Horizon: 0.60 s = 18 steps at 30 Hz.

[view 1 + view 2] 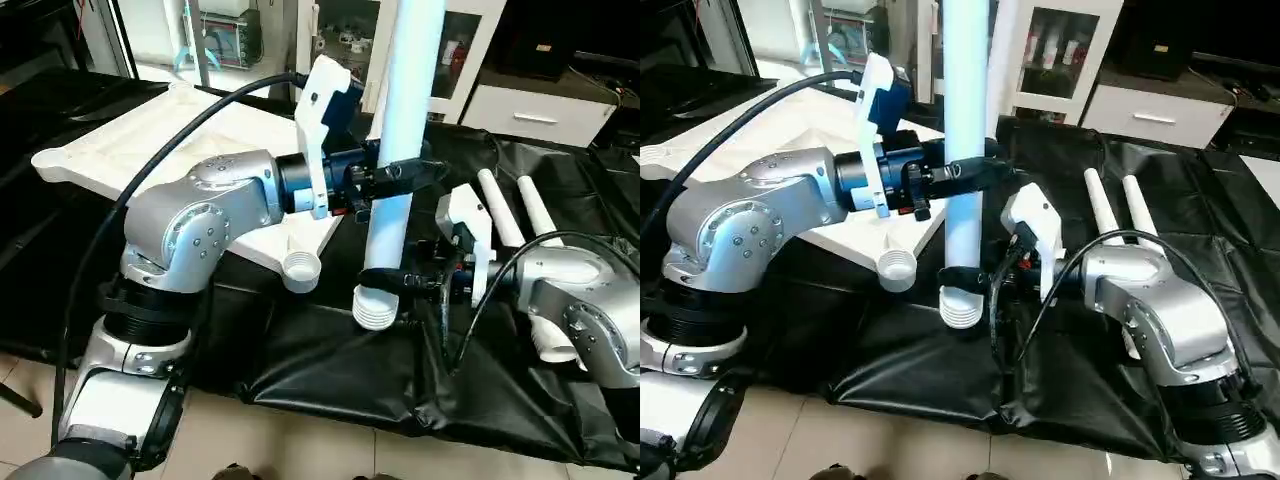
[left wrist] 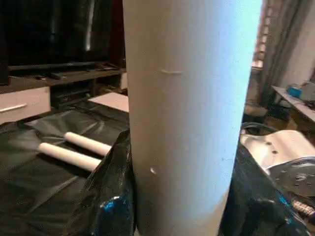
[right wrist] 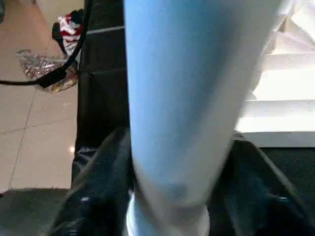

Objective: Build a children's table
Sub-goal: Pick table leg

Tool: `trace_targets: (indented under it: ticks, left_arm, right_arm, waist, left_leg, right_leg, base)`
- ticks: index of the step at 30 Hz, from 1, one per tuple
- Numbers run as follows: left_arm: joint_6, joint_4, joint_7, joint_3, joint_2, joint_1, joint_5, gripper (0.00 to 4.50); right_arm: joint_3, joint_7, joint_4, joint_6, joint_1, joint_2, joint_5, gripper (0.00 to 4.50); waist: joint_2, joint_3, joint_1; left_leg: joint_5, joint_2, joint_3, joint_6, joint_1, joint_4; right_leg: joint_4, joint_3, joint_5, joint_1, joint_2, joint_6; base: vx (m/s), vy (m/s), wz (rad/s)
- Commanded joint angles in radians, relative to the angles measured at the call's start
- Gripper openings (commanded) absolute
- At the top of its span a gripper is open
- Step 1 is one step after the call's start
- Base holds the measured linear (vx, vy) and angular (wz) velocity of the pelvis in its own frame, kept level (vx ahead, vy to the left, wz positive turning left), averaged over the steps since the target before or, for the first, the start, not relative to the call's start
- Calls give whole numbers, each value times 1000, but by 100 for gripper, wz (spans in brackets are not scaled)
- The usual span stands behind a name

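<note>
**Leg held upright in both grippers beside the tabletop corner socket**

The white leg [image 1: 398,150] stands nearly vertical, its ribbed end [image 1: 376,308] hanging just above the black sheet [image 1: 330,360], just beside the round corner socket [image 1: 301,270] of the tabletop [image 1: 150,140]. The left gripper [image 1: 400,178] pinches the leg at mid-height; the right gripper [image 1: 405,282] clamps it low, just above the ribs.

The tube looks light, stiff and smooth, so likely slippery; holding low, near the ribs, should steer the tip best.

The socket juts over the tabletop's edge, with open sheet around it. Two spare legs [image 1: 520,215] lie well apart from it, beyond the right arm.
</note>
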Motion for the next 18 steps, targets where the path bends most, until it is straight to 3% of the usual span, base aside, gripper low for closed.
trace_targets:
  ticks: [1,4,9,18]
  left_arm:
    - [-7,-29,-17,-20,-7,-11,-5,178]
    - [-8,-30,-33,-29,-3,-10,0,178]
    - [-9,-33,-48,-35,2,-7,5,178]
    - [-17,-26,-65,-37,12,-8,20,178]
  right_arm:
    - [8,9,-2,-11,7,-5,-8,290]
    - [18,1,-3,-22,9,-5,-28,303]
    - [21,4,-3,-27,9,-6,-34,303]
    - [21,13,4,-33,7,-7,-40,303]
  waist:
    - [1,-83,2]
    - [7,-82,3]
    - [7,-81,2]
    - [3,-82,2]
  left_leg:
    - [-73,36,-8,17,5,-72]
    - [-84,36,-9,13,4,-72]
    - [-103,36,-10,5,6,-74]
    - [-87,36,-8,13,6,-72]
  right_leg:
    - [-59,28,-221,70,-61,-195]
    - [-59,28,-226,71,-61,-197]
    - [-62,28,-256,71,-61,-185]
    - [-59,28,-228,71,-61,-195]
  base:
    - [0,0,0]
    - [0,0,0]
    - [0,0,0]
    - [0,0,0]
